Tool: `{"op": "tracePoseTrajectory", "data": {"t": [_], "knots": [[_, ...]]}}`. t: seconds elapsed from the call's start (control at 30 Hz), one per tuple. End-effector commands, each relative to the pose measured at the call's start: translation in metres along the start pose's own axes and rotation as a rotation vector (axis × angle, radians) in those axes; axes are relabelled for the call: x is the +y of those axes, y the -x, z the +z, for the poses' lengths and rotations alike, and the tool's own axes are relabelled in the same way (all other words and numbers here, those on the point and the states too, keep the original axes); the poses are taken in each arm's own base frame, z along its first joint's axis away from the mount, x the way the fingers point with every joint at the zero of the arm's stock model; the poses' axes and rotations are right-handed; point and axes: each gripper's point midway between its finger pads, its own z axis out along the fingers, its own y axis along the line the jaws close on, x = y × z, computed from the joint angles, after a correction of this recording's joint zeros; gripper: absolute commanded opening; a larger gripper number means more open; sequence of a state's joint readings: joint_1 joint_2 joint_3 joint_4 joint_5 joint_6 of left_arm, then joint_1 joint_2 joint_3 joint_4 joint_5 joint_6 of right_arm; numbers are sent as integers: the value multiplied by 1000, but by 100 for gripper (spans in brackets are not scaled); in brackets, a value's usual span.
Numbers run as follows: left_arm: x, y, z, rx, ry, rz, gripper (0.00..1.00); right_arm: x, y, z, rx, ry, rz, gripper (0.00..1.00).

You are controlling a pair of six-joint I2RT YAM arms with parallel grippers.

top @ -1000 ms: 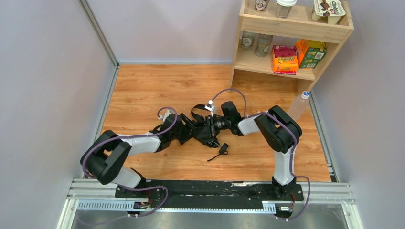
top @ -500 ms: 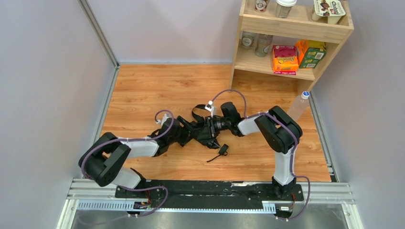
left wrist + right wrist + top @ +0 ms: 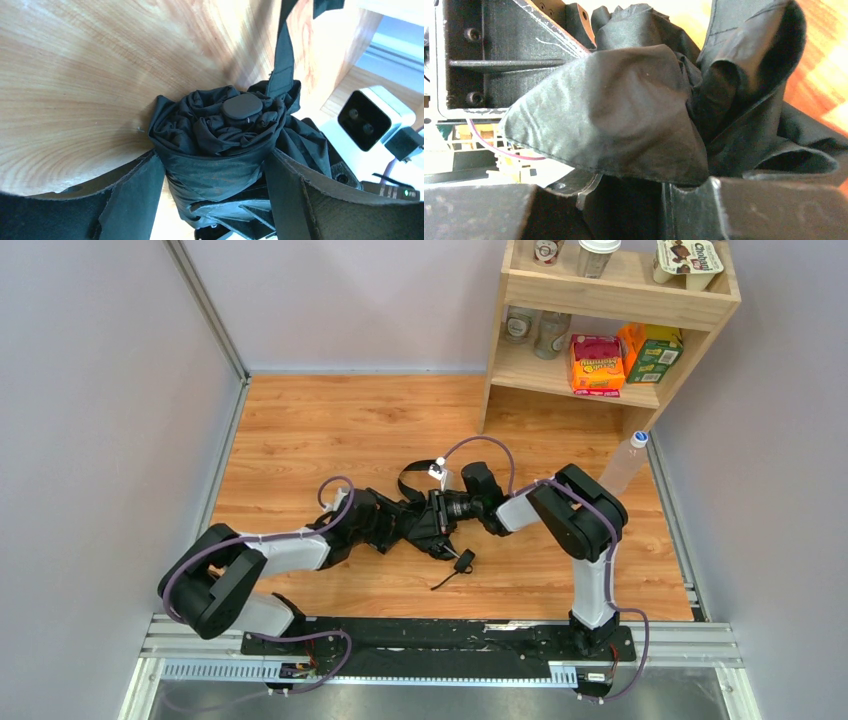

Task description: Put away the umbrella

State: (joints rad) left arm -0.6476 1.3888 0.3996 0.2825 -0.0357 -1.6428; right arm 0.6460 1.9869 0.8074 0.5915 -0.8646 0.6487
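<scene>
The umbrella [image 3: 425, 520] is lying folded on the wooden table [image 3: 300, 430], near the middle, between the two arms. The left gripper [image 3: 215, 200] is standing wide, with its fingers [image 3: 135, 195] pressing on both sides of the bunched fabric, so it is holding the umbrella. The right gripper [image 3: 624, 200] is partly closed and is gripping the fabric from the other side. The wrist strap [image 3: 455, 565] is lying just beside the bundle.

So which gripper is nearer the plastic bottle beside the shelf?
Right. The right gripper holds the umbrella, left of the bottle; the left gripper straddles the umbrella's other end, farther left.
</scene>
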Motion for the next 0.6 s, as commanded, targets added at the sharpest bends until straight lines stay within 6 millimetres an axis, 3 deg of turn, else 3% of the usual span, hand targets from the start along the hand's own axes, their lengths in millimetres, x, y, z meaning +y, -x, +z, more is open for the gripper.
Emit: {"op": "tracePoseTrajectory", "data": {"t": [0.0, 0.13, 0.23, 0.37, 0.4, 0.57], "knots": [[67, -2, 3, -20, 306, -74, 80, -23, -40, 6, 78, -68, 142, 0], [79, -4, 20, -2, 382, -12, 80, -18, -43, 6, 124, -49, 82, 0], [98, -4, 28, 11, 460, 62, 71, -27, -55, 6, 202, -91, 60, 0], [111, -6, 32, 47, 497, 154, 50, -26, -71, 5, 291, -103, 13, 0], [114, -6, 33, 53, 495, 179, 41, -24, -71, 5, 298, -103, 4, 0], [135, -7, 38, 66, 519, 197, 21, -23, -63, 4, 304, -158, 1, 1]]}}
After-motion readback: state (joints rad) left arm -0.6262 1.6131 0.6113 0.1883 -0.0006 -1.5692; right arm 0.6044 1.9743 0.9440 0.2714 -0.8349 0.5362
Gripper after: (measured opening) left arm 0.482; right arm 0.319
